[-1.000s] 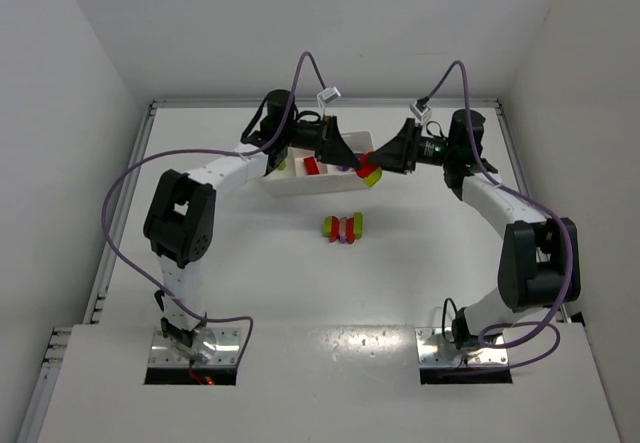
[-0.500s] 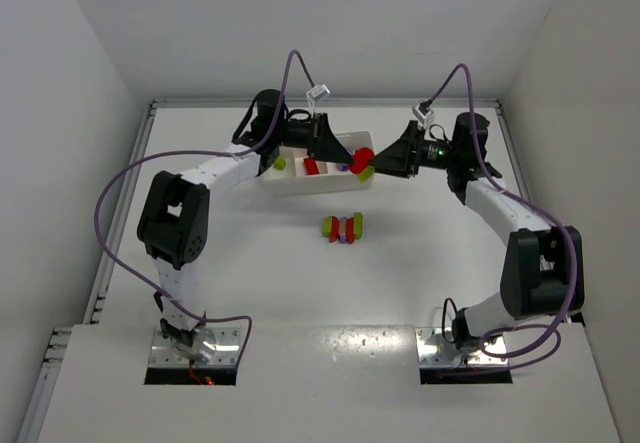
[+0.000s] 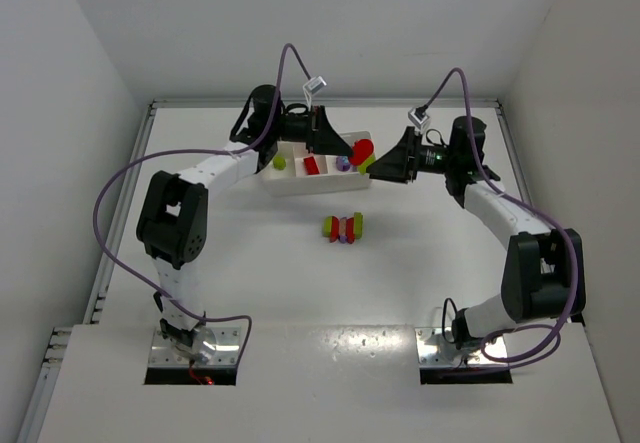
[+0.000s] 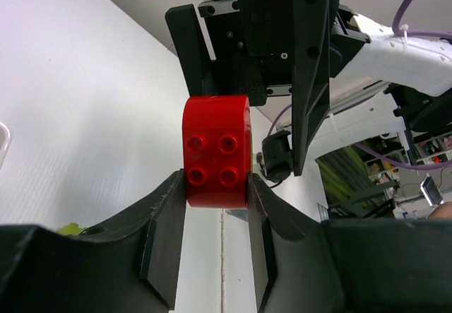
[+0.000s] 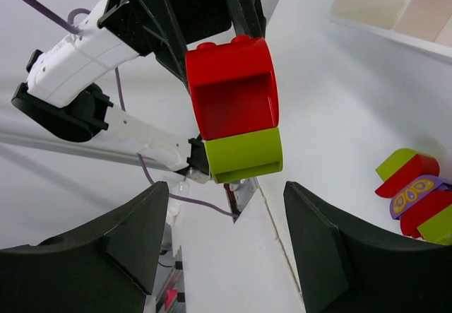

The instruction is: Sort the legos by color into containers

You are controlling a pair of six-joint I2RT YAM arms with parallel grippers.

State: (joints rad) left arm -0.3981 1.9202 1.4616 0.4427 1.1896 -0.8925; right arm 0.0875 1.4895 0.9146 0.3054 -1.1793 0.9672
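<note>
Overhead and wrist views of two robot arms meeting above a white counter (image 3: 250, 253). In the upper middle of the overhead frame, the left fingers (image 4: 256, 207) are clamped on the sides of a red brick (image 4: 215, 143) and hold it in the air above the right end of the white tray (image 3: 310, 185). A yellow-green brick (image 5: 242, 154) is stuck to the red one's underside. The right fingers (image 5: 152, 217) stand open on either side of this pair and touch neither brick. They are probably placed to grip the yellow-green piece and pull it off, since the two colours belong in separate compartments. The tray already holds a yellow-green brick on the left, a red one in the middle and a purple one on the right. A joined cluster of bricks (image 3: 343, 227) lies on the counter below the tray, near the frame's centre.
</note>
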